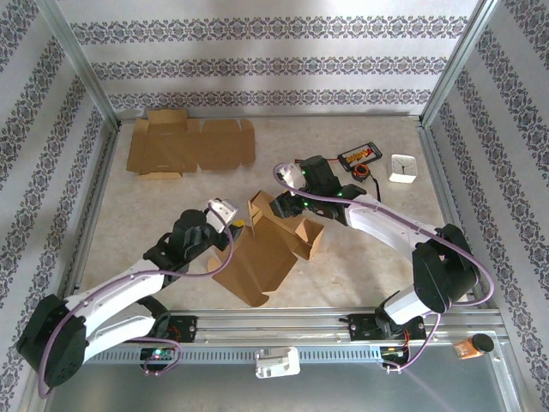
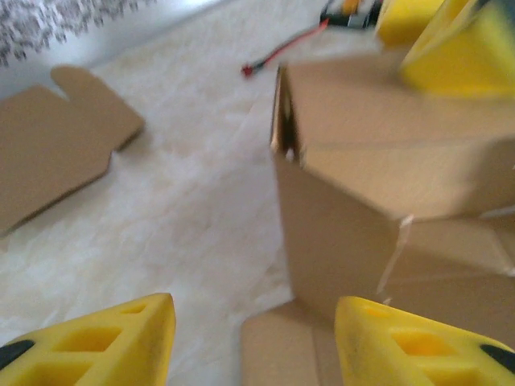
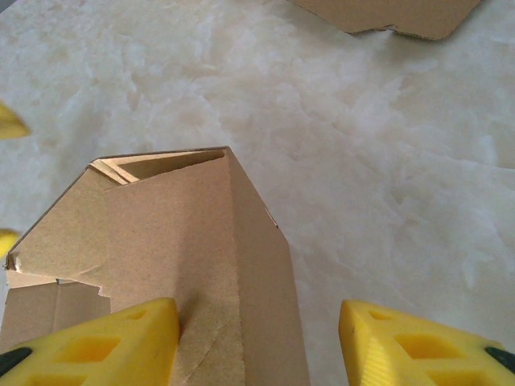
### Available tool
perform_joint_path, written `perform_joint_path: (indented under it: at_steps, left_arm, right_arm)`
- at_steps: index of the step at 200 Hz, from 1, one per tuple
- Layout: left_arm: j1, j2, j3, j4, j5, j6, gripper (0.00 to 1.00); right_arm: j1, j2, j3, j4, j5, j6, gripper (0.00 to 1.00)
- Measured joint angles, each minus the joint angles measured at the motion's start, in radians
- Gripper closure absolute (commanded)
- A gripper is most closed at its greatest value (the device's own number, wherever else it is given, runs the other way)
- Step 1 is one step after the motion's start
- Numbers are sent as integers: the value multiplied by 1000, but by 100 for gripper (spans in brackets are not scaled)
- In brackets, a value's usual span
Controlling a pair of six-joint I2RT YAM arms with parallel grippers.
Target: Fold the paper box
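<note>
The paper box (image 1: pixel 270 245) is a half-folded brown cardboard carton in the middle of the table, with several walls raised and flaps spread flat toward the front. My left gripper (image 1: pixel 234 223) is at its left side, open. In the left wrist view, a flat flap lies between the left gripper's (image 2: pixel 255 312) fingers, with a raised wall (image 2: pixel 378 201) just ahead. My right gripper (image 1: pixel 281 206) is at the box's back corner, open. Its left finger (image 3: pixel 121 338) rests against a panel of the box (image 3: pixel 185 241), while the other finger stands apart over bare table.
A second flat cardboard blank (image 1: pixel 189 146) lies at the back left. A black battery holder, a red cable (image 2: pixel 282 52) and a small white clock (image 1: pixel 403 168) sit at the back right. Metal frame rails border the table.
</note>
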Motion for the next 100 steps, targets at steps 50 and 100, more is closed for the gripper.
perform_joint_path:
  at_steps: [50, 100]
  left_arm:
    - [142, 200, 138, -88, 218, 107, 46]
    - [142, 348, 307, -180, 401, 250, 47]
  right_arm:
    - [-3, 3, 11, -18, -8, 1, 43]
    - [-45, 26, 35, -50, -97, 13, 42]
